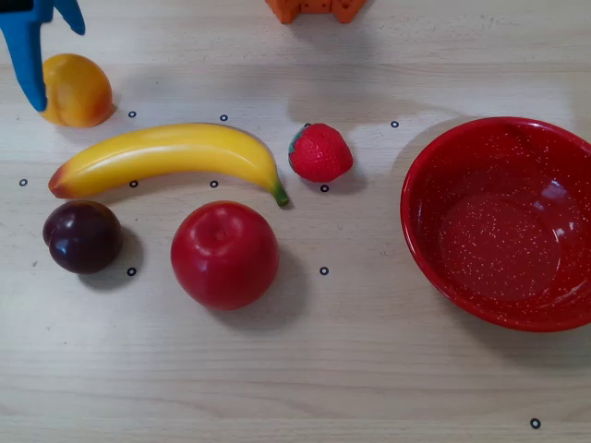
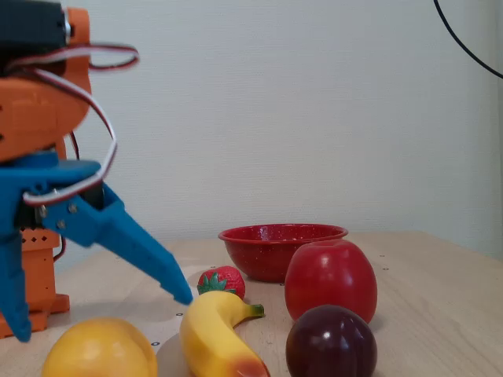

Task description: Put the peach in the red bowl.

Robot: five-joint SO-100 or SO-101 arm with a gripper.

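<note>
Spread wide and holding nothing, the blue fingers (image 2: 149,255) of the gripper (image 2: 98,314) hang above the peach (image 1: 76,90), which sits near the table's (image 1: 369,369) far left corner in the overhead view, beside the tip of the banana (image 1: 166,152). To grasp it well, I judge the arm should drop straight down so one finger passes each side of the fruit, close at its widest part and avoid nudging the banana. A lift high enough to clear the strawberry (image 1: 320,152) and apple (image 1: 224,255) should follow before crossing to the red bowl (image 1: 503,221) at the right edge. No brand, label or readable writing shows; only small ring marks dot the wood.
</note>
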